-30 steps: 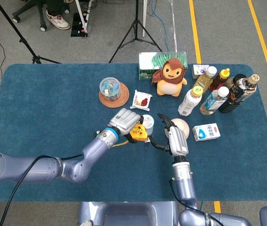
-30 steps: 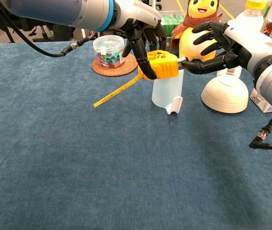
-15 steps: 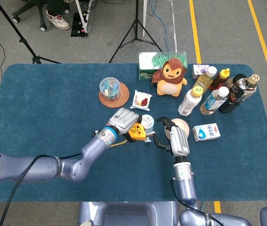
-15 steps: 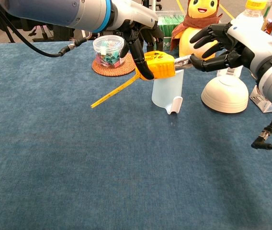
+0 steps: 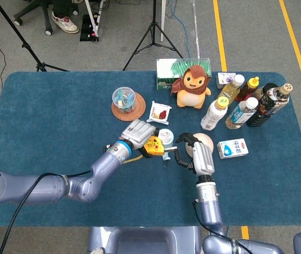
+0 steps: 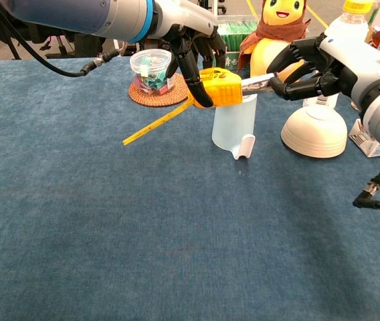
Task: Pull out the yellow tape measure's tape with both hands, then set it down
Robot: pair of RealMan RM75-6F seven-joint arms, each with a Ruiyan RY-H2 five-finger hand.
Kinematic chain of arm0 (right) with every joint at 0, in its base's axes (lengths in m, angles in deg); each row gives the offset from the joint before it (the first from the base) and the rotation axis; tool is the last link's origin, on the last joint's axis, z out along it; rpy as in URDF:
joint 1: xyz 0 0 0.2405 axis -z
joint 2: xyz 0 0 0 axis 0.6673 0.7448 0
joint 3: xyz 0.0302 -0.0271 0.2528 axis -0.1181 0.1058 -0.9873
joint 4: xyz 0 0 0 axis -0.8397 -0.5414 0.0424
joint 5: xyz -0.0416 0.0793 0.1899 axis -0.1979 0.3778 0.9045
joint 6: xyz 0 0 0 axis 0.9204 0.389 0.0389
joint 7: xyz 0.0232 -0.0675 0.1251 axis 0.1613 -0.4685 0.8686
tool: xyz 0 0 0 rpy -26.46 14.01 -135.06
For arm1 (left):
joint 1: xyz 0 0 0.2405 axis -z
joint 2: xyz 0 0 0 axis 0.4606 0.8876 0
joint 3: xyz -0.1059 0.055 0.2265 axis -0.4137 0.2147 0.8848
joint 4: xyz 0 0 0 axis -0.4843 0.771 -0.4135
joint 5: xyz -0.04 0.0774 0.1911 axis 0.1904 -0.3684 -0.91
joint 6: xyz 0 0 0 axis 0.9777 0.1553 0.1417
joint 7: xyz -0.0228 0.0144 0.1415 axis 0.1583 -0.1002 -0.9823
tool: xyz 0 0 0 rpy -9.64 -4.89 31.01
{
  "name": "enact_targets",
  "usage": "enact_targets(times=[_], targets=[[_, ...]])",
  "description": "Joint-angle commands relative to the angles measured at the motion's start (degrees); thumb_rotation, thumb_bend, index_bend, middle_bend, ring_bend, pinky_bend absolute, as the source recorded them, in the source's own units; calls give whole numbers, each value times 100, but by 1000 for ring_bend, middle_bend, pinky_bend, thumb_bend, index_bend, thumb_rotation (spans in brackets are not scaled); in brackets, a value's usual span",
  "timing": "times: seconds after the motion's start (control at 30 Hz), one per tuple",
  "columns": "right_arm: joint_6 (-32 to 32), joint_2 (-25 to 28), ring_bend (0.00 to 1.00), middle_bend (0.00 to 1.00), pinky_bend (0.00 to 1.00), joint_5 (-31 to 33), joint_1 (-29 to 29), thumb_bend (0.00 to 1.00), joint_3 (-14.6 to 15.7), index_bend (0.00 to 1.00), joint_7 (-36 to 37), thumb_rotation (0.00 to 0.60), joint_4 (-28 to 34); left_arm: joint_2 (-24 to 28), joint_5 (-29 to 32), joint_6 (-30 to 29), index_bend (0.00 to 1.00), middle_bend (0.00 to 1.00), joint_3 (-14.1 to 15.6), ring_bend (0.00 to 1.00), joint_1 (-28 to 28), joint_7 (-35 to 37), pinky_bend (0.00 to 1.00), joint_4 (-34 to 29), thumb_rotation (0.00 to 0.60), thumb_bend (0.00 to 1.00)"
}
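Now my left hand (image 6: 193,50) grips yellow tape measure (image 6: 221,87) above counter (image 6: 110,221) — right hand (image 6: 310,63) pinches tape (image 6: 255,81) tip.

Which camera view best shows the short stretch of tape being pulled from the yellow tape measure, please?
The chest view: the tape runs clearly from the yellow tape measure to the right hand. In the head view, it is only a short pale strip.

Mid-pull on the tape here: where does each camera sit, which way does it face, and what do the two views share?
Head view: high above the table, looking down; shows both arms, left hand, right hand.
Chest view: at chest height, above the table, looking forward and down onto the cloth; shows both hands and forearms.
Shared: yellow tape measure held in the left hand, tape end pinched by the right hand, plush toy, white bowl.
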Motion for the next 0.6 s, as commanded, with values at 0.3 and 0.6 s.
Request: enact_targets(times=[0.3, 0.6], targets=[[2, 5, 363, 353, 352, 17, -9, 559, -16, 518, -35, 557, -11, -2, -24, 21, 599, 486, 10, 419, 3, 23, 553, 40, 565, 253], [28, 7, 389, 405, 367, 26, -1, 602, -18, 590, -61, 562, -15, -9, -17, 11, 598, 485, 9, 419, 16, 27, 553, 66, 561, 252]])
